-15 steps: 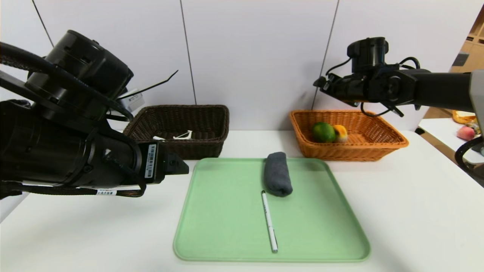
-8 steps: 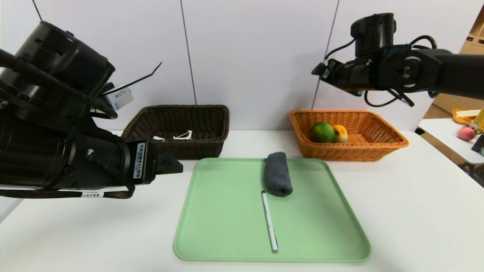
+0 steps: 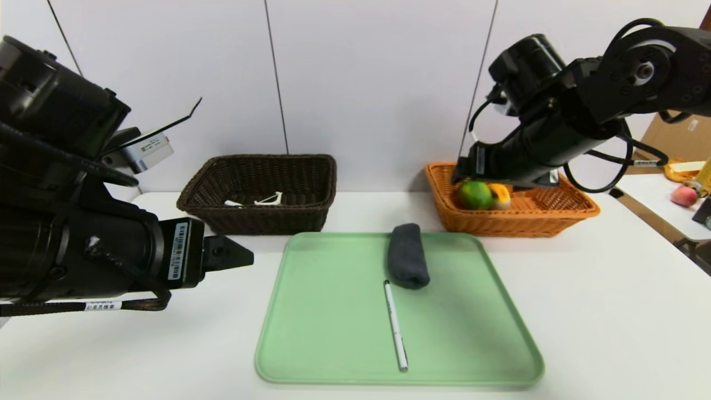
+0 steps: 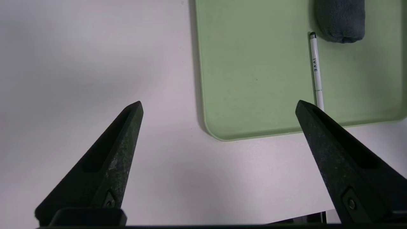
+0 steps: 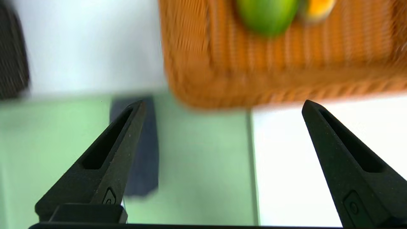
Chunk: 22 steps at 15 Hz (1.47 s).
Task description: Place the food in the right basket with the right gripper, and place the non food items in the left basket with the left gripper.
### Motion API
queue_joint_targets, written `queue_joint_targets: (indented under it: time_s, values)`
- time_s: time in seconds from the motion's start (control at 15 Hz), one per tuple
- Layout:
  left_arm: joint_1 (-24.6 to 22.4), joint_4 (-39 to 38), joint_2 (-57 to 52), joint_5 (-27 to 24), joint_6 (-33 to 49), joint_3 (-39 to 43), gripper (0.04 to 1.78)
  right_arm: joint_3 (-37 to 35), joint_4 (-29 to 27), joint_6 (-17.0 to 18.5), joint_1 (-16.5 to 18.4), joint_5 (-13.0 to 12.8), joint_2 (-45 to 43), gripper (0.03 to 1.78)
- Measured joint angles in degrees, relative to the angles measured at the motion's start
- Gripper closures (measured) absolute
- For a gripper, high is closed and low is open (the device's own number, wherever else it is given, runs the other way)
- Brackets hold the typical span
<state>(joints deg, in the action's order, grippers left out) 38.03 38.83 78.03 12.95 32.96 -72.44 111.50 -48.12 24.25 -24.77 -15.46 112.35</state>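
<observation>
Left gripper: near left, raised, fingers spread wide, empty. Right gripper: far right, raised, arm angled down, fingers spread wide, empty.

The orange-tan woven wicker basket looks rough, the rolled dark grey cloth soft, the pale green plastic tray smooth and matt.

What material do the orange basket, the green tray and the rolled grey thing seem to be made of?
Orange-tan rectangular basket: woven wicker or rattan, going by its ribbed weave. Pale green flat tray: probably matte plastic, being smooth with a moulded rim. Rolled dark grey cloth: soft fuzzy fabric, perhaps a microfibre towel.
</observation>
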Motion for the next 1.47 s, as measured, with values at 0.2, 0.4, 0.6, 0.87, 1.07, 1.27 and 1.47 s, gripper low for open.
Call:
queue_joint_targets:
  time_s: [0.2,0.4,0.6,0.87,1.07,1.27,1.47]
  values:
    - [0.0,0.0,-1.4,0.0,0.0,1.7,0.13,0.0,-1.7,-0.2,-5.5,1.5,0.6,0.12]
    - [-0.1,0.0,-2.3,0.0,-0.1,2.7,0.13,0.1,-0.8,2.5,-10.7,2.6,2.8,0.12]
    - [-0.1,0.0,-3.0,0.0,-0.2,3.9,0.13,0.2,0.4,7.2,-13.6,2.8,6.3,0.12]
    - [-0.1,0.0,-3.5,0.0,-0.2,5.3,0.13,0.2,2.7,12.3,-14.6,2.4,10.8,0.12]
    - [-0.1,0.0,-3.6,0.1,-0.2,5.7,0.13,0.2,2.1,14.9,-15.0,1.7,13.5,0.12]
    - [-0.1,-0.2,-3.5,0.1,-0.2,6.0,0.13,0.2,0.9,15.6,-14.9,-0.2,14.9,0.11]
    - [0.0,-0.4,-3.2,0.1,-0.2,6.1,0.13,0.2,0.8,15.6,-14.5,-0.3,15.5,0.11]
